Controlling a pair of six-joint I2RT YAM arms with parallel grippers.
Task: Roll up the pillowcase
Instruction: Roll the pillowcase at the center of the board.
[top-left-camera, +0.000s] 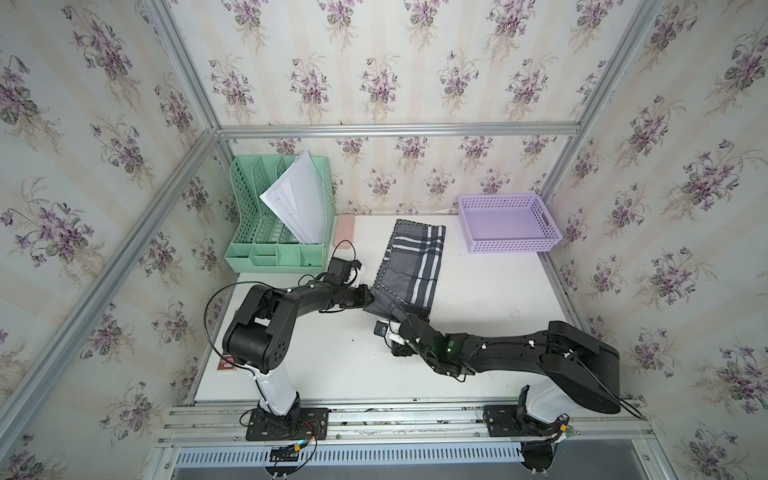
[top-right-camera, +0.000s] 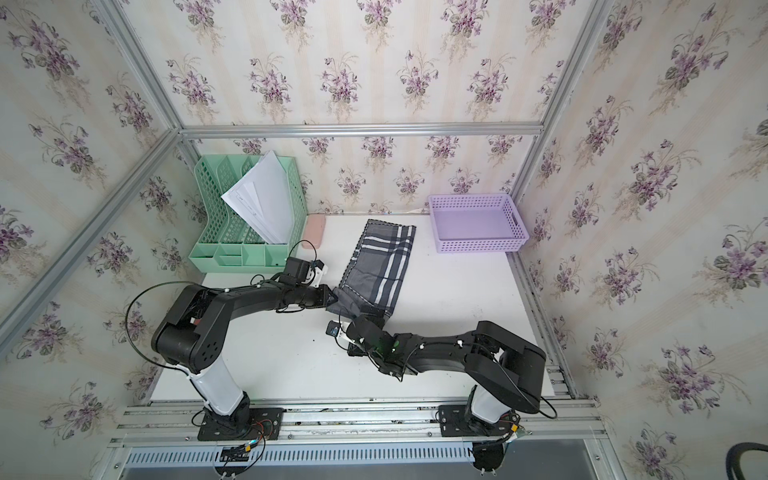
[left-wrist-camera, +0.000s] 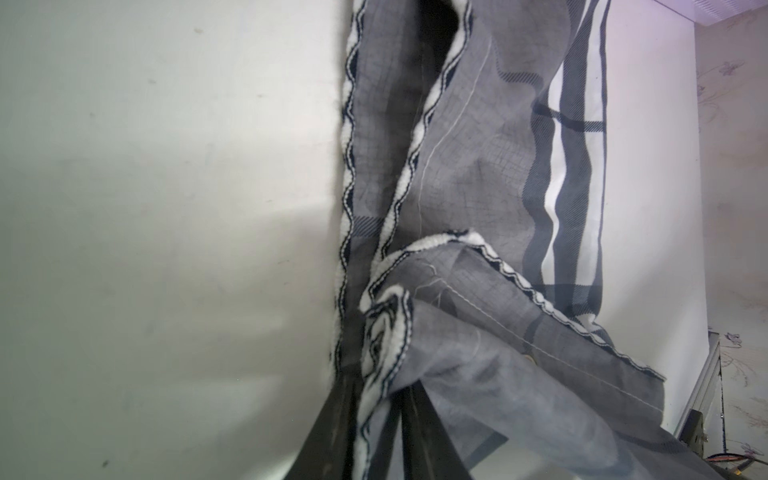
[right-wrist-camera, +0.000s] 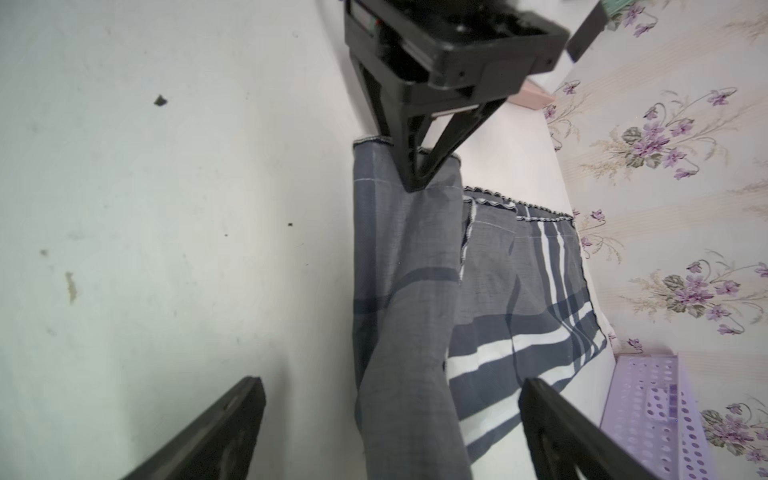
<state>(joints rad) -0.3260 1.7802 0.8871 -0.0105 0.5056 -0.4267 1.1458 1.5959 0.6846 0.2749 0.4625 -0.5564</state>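
The pillowcase (top-left-camera: 415, 257) lies as a long folded strip on the white surface (top-left-camera: 478, 311), between the green file rack (top-left-camera: 278, 216) and the purple basket (top-left-camera: 509, 224). Its near end is bunched. The left gripper (right-wrist-camera: 417, 178) is clamped on the near corner of the hem. The right gripper (right-wrist-camera: 388, 386) stands with its jaws wide apart around the same end and holds nothing. For a tight roll, I think it should close on the opposite corner, and then both should turn the edge evenly.

Violet-flowered wallpaper (top-left-camera: 395, 62) lines three walls behind a silver aluminium frame (top-left-camera: 395, 129); a white tabletop (top-left-camera: 478, 291) sits evenly lit.
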